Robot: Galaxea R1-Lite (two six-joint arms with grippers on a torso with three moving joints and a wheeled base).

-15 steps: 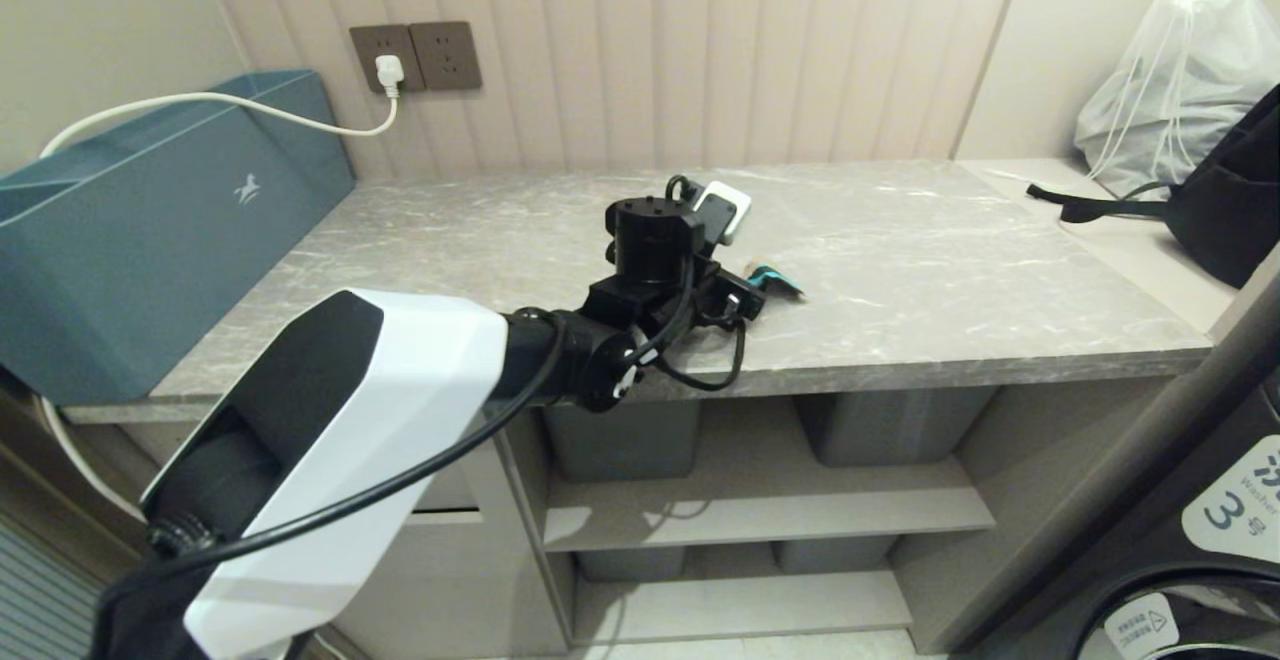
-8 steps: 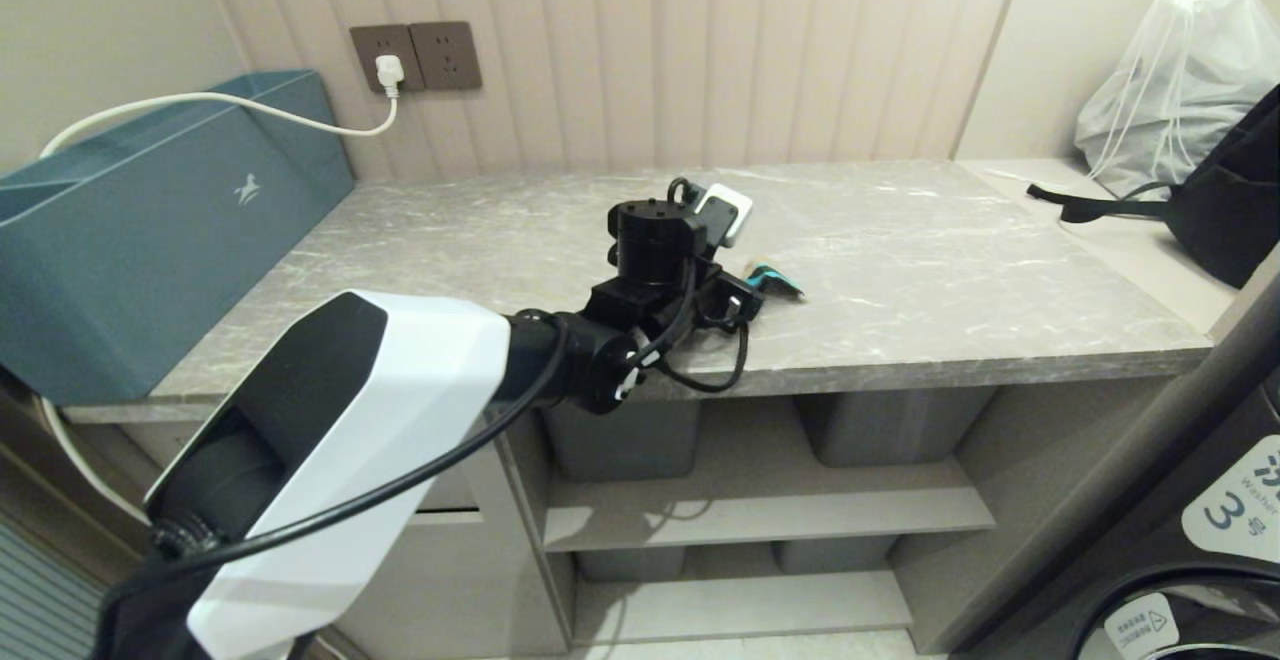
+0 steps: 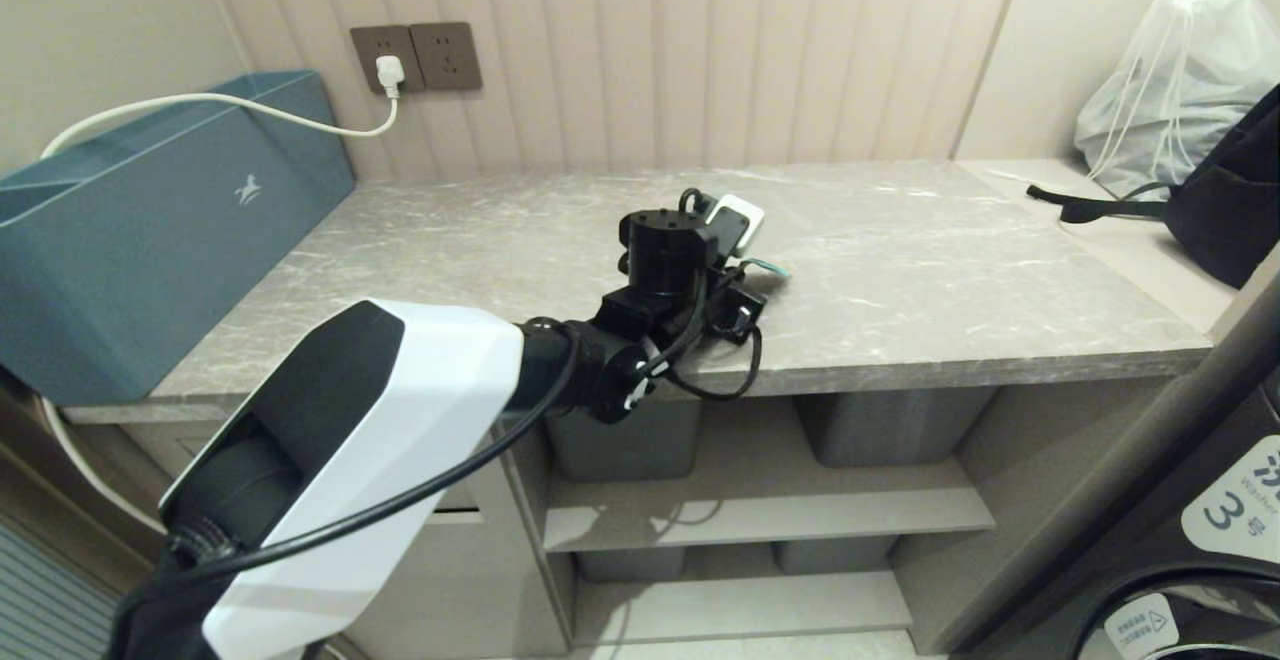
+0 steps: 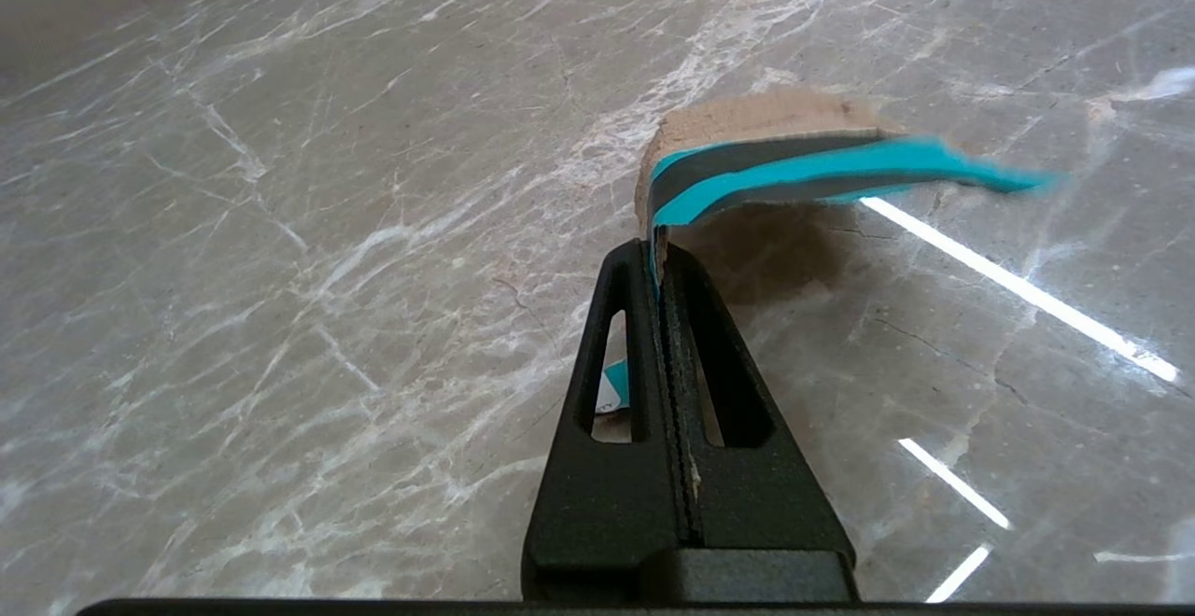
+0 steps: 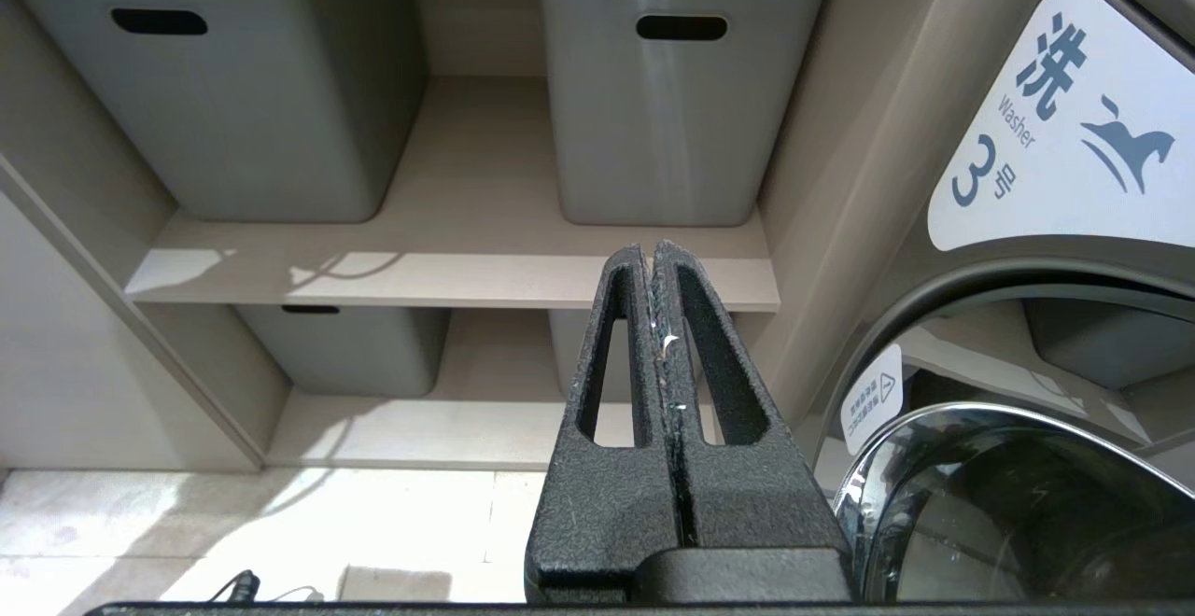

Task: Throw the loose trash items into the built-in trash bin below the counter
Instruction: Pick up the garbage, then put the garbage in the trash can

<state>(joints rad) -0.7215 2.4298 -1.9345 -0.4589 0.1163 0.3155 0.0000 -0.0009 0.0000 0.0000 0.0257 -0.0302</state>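
Head view: the left arm reaches out over the grey marble desk (image 3: 900, 270), its left gripper (image 3: 752, 278) low over the slab a little back from the front edge. A sliver of the paper scrap (image 3: 768, 266) shows just past the wrist – turquoise edge, lifted slightly off the stone. A teal box (image 3: 150, 230) stands at the desk's left end, with a white cable (image 3: 230, 105) running above it to a wall socket (image 3: 388, 57). Under the desk, grey tubs (image 3: 625, 435) sit on open shelves. At the far right lie a white drawstring bag (image 3: 1180, 70) and a black bag (image 3: 1225, 210); a washer front (image 3: 1215, 540) fills the lower right corner.

Left wrist view: the black fingers (image 4: 621, 383) are pressed together on one edge of the scrap (image 4: 794, 163), pinching it. The scrap is brown with turquoise and dark stripes; its free end curls away from the fingers and casts a shadow on the marble below, so most of it hangs just above the surface.

Right wrist view: the right gripper (image 5: 661, 257) hangs low in front of the shelving, fingers (image 5: 616, 383) closed flat against each other with nothing between them. Beyond them stand two grey tubs with slot handles (image 5: 653, 103) on the upper shelf and more below; the washer door and its label – a large 3 – lie to one side.
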